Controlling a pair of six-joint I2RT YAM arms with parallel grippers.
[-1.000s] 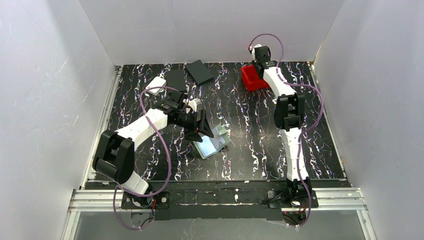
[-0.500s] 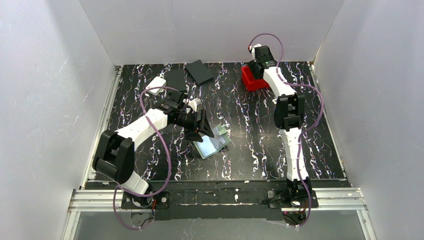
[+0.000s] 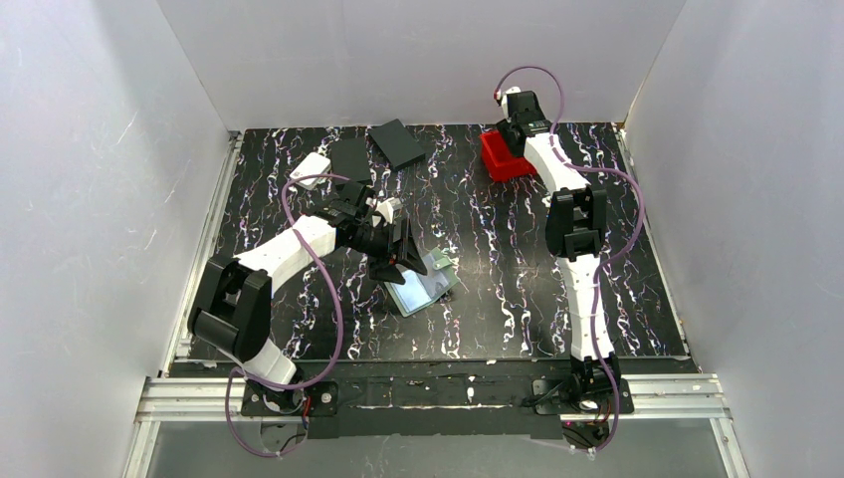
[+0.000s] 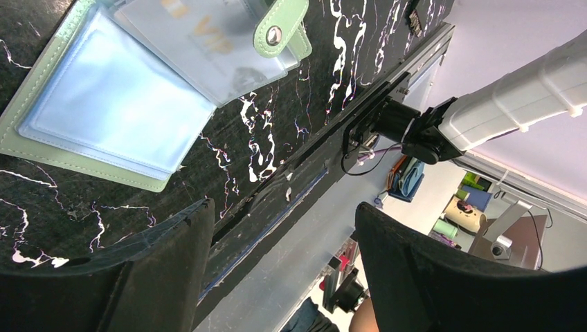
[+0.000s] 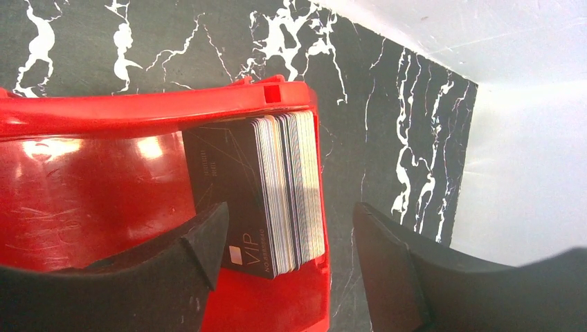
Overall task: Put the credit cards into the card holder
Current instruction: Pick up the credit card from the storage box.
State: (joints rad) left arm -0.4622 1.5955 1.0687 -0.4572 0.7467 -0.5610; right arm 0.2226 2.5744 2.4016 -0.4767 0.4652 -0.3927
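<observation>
The sage-green card holder (image 3: 426, 285) lies open on the black marbled table. In the left wrist view its pale blue clear pockets (image 4: 114, 111) show, one with a pale "VIP" card (image 4: 201, 34) inside it, beside the snap tab (image 4: 277, 31). My left gripper (image 3: 403, 249) is open and empty just left of and above the holder; its jaws (image 4: 284, 228) stand wide apart. My right gripper (image 3: 515, 127) hangs over the red bin (image 3: 503, 159). It is open (image 5: 289, 218), its jaws either side of a standing stack of credit cards (image 5: 287, 187) with a black "VIP" card in front.
Two black flat rectangles (image 3: 398, 142) (image 3: 350, 157) and a white rounded box (image 3: 311, 167) lie at the back left. The red bin's wall (image 5: 138, 111) sits near the back right corner. White walls enclose the table on three sides.
My right gripper has barely moved over the red bin. My left arm has barely moved.
</observation>
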